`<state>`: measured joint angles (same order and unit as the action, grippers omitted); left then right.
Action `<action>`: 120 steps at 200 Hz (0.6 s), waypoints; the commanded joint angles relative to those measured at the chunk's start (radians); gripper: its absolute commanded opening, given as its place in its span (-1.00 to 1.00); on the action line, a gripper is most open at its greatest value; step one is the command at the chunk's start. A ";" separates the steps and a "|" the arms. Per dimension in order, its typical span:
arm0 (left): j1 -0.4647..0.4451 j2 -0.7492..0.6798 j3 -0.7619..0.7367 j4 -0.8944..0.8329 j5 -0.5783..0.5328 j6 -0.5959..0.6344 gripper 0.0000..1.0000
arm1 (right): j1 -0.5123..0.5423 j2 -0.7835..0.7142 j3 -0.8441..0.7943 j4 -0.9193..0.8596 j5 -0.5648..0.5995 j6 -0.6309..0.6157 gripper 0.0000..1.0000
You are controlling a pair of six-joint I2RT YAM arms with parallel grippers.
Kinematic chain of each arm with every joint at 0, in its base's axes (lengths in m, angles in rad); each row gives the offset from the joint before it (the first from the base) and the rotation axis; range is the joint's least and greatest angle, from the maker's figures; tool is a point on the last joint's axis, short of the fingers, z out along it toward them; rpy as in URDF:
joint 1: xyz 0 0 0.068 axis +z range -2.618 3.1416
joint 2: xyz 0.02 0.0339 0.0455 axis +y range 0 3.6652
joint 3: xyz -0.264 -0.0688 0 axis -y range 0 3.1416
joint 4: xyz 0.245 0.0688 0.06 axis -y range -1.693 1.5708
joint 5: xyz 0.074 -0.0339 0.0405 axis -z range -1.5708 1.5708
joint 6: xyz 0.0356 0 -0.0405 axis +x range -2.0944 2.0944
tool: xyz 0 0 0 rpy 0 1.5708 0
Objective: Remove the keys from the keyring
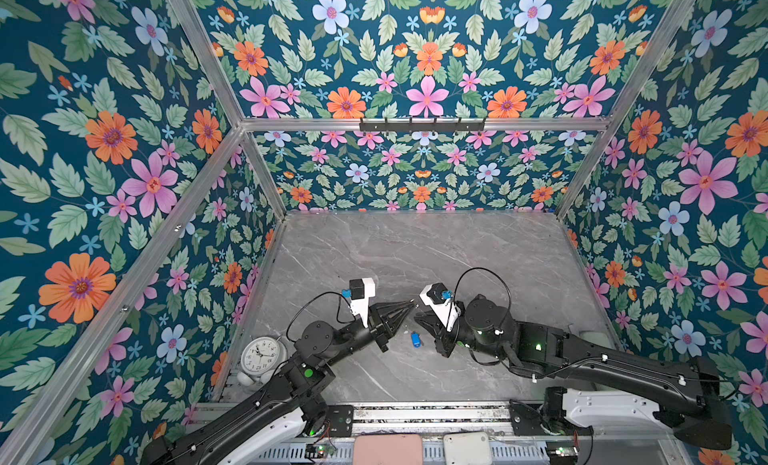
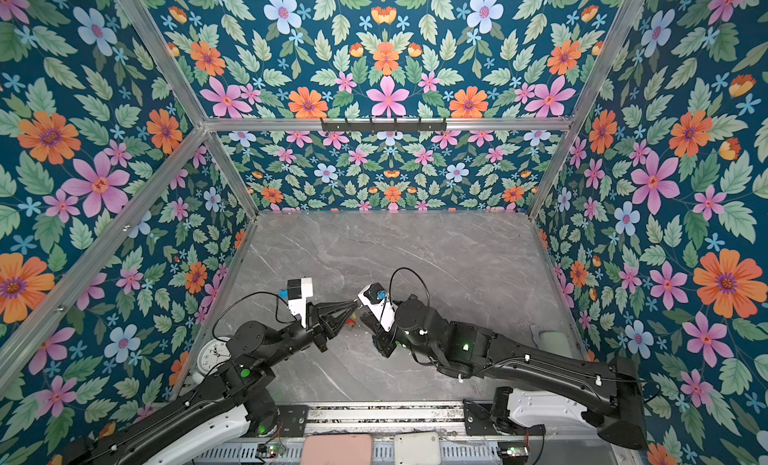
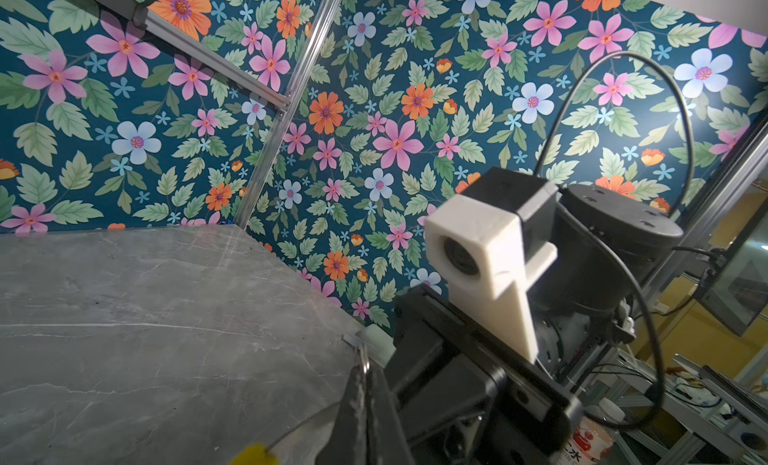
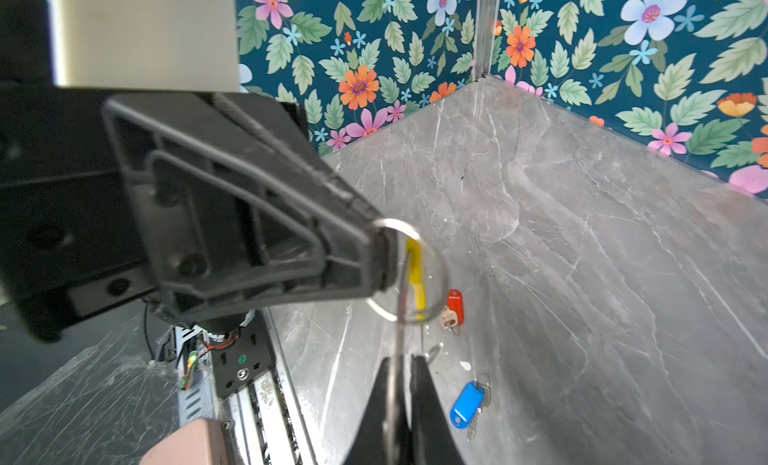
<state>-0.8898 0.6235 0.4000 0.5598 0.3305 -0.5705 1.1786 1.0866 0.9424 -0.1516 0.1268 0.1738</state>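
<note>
The keyring (image 4: 415, 276) is held in the air above the desk (image 1: 415, 251), over the middle part towards its front edge, and is gripped from both sides. The left gripper (image 1: 410, 303) is seen narrowed to a point, its tips pinched on the ring's silver rim; in the left wrist view a small piece of that rim is caught between the nearly closed fingers (image 3: 353, 400). The right gripper (image 4: 401, 363) is closed tight on the opposite part of the rim, a thin metal edge being visible between its two fingers (image 4: 428, 392). The ring's yellow segment is turned edge-on between the two grippers.

Both keys are found lying flat on the desk, apart from the ring. The red-tagged key (image 4: 454, 304) is seen under the ring, with a pale key piece and a small loop at one end. The blue-tagged key (image 4: 467, 404) is placed nearer the front edge, a short way from the red one and not touching it; its small silver loop is attached at one end. A white alarm clock (image 1: 262, 355) is stood at the front left corner.
</note>
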 commanded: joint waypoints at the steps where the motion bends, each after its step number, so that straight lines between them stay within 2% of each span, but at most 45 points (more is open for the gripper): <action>1: 0.001 -0.006 0.002 0.029 -0.012 -0.008 -0.11 | -0.027 -0.015 -0.008 0.011 -0.010 0.020 -1.00; 8: 0.000 -0.012 0.002 0.021 -0.022 -0.009 0.05 | -0.042 -0.023 -0.016 0.008 -0.027 0.027 -1.00; 23: 0.000 -0.027 0.000 0.011 -0.036 -0.008 0.25 | -0.083 -0.039 -0.028 -0.011 -0.072 0.040 -1.00; 25: 0.000 -0.030 0.000 0.010 -0.038 -0.008 0.42 | -0.091 -0.041 -0.029 -0.014 -0.076 0.043 -1.00; 27: 0.000 -0.032 0.000 0.009 -0.040 -0.008 0.78 | -0.098 -0.044 -0.032 -0.017 -0.085 0.046 -1.00; 28: 0.000 -0.034 0.000 0.008 -0.040 -0.007 0.89 | -0.102 -0.044 -0.032 -0.019 -0.090 0.047 -1.00; 31: 0.000 -0.038 0.000 0.006 -0.041 -0.006 0.98 | -0.114 -0.047 -0.034 -0.024 -0.105 0.051 -1.00; 74: 0.000 -0.116 0.009 -0.076 -0.089 0.027 1.00 | -0.417 -0.073 -0.123 -0.088 -0.422 0.194 -1.00; 108: 0.000 -0.161 -0.010 -0.098 -0.129 0.032 1.00 | -0.598 -0.060 -0.250 -0.067 -0.566 0.263 -1.00; 120: 0.000 -0.163 -0.012 -0.098 -0.131 0.033 1.00 | -0.654 -0.036 -0.294 -0.019 -0.651 0.285 -1.00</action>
<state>-0.8902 0.4675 0.3935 0.4728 0.2302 -0.5549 0.6079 1.0237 0.7109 -0.2325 -0.3302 0.3820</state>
